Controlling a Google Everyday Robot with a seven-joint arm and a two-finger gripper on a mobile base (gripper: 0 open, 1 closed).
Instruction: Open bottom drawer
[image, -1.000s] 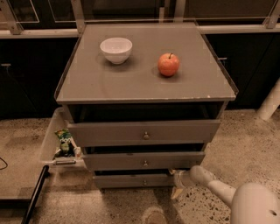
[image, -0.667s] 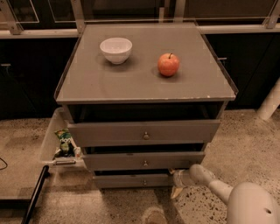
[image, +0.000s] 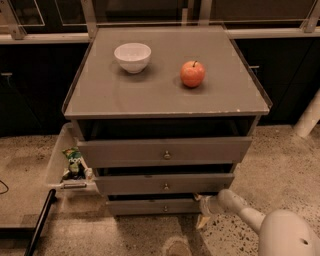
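The bottom drawer is the lowest, narrowest grey front of the cabinet, with a small round knob at its centre. It stands slightly out from the cabinet. My gripper is low near the floor at the drawer's right end, on the white arm coming from the lower right. It is beside the drawer front's right edge, to the right of the knob.
Above are the mid drawer and the top drawer, both partly out. A white bowl and a red apple sit on the cabinet top. A clear bin with a snack packet hangs at the left. A white pole stands right.
The gripper has shifted very slightly at the bottom drawer's right end. The drawers look the same.
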